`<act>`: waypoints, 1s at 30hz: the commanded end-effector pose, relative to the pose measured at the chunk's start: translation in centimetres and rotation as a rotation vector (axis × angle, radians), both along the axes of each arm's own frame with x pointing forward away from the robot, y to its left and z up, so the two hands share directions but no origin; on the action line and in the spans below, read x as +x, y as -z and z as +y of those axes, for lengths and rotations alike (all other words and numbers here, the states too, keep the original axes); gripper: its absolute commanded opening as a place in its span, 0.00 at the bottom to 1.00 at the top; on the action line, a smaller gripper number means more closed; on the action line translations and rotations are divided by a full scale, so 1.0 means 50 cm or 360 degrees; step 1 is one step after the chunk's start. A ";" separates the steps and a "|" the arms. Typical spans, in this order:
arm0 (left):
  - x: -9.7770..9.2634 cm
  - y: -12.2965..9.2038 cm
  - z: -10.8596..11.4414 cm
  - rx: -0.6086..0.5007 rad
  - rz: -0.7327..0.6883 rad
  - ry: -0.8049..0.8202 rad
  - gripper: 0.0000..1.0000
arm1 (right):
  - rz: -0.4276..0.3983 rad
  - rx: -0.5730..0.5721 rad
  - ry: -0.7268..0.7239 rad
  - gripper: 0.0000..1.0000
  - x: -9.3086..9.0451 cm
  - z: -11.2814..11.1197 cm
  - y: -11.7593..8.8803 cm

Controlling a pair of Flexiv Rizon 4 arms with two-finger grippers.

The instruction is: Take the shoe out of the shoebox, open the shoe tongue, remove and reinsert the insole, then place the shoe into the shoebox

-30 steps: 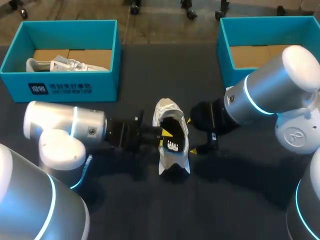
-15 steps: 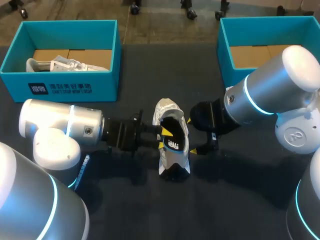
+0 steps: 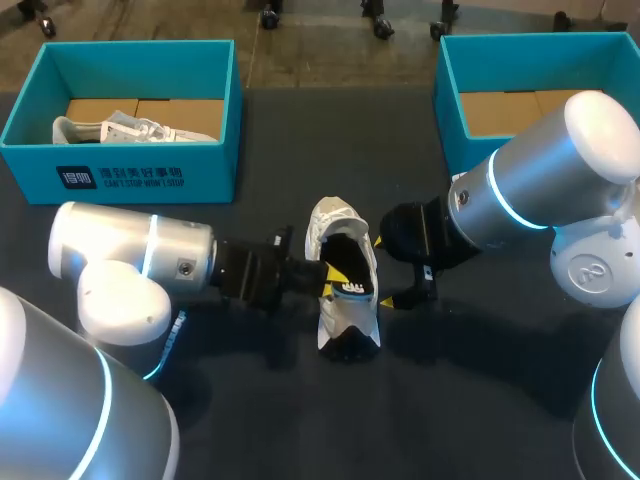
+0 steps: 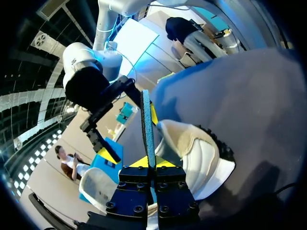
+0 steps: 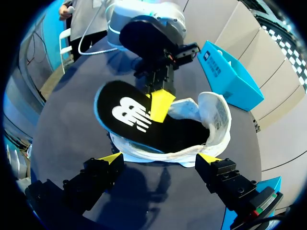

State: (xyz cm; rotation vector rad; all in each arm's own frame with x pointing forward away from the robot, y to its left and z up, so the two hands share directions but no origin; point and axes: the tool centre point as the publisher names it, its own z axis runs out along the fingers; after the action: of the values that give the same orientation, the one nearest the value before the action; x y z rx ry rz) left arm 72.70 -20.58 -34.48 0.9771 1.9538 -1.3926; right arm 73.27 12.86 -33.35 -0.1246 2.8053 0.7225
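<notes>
Left gripper, pinching the insole, has nudged back toward the shoe on the table, so reinsertion looks underway, insole half out; right gripper gapes empty beside it

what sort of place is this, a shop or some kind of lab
Most likely a robot test bench rather than a shop: two robot arms at a dark table, the left end effector pinching the insole of a white sneaker, and teal shoeboxes at the far corners.

overhead, plus close wrists sharing shoe
</notes>
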 end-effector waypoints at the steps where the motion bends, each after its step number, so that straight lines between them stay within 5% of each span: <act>1: 0.020 0.018 -0.009 0.0004 -0.0015 -0.0009 0.00 | -0.0001 0.0002 0.0000 1.00 -0.001 0.000 0.001; 6: 0.024 0.011 -0.004 0.0009 -0.0006 -0.0030 0.00 | -0.0001 0.0002 0.0000 1.00 -0.001 0.000 0.001; 7: 0.021 0.007 -0.002 0.0008 -0.0005 -0.0031 0.08 | -0.0001 0.0002 0.0000 1.00 -0.001 0.000 0.001; 9: 0.011 -0.005 0.002 -0.0005 -0.0001 -0.0021 0.57 | -0.0001 0.0002 0.0000 1.00 -0.001 0.000 0.001; 12: -0.001 -0.022 0.005 -0.0029 -0.0003 0.0001 0.50 | -0.0001 0.0002 0.0000 1.00 -0.001 0.000 0.001; 14: -0.006 -0.026 0.006 -0.0029 -0.0005 0.0012 0.33 | -0.0001 0.0002 0.0000 1.00 -0.001 0.000 0.001; 19: -0.015 -0.028 0.005 -0.0027 -0.0003 0.0027 0.25 | -0.0001 0.0002 0.0000 1.00 -0.001 0.000 0.001; 23: -0.023 -0.024 -0.001 -0.0016 0.0006 0.0051 0.00 | -0.0001 0.0002 0.0000 1.00 -0.001 0.000 0.001; 30: -0.006 0.002 -0.007 0.0004 -0.0065 0.0097 0.00 | -0.0001 0.0002 0.0000 1.00 -0.001 0.000 0.001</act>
State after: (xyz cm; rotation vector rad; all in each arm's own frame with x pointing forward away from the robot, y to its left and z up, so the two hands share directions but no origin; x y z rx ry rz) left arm 71.76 -20.47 -33.93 1.0519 1.9227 -1.3907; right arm 73.27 12.87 -33.35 -0.1246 2.8053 0.7225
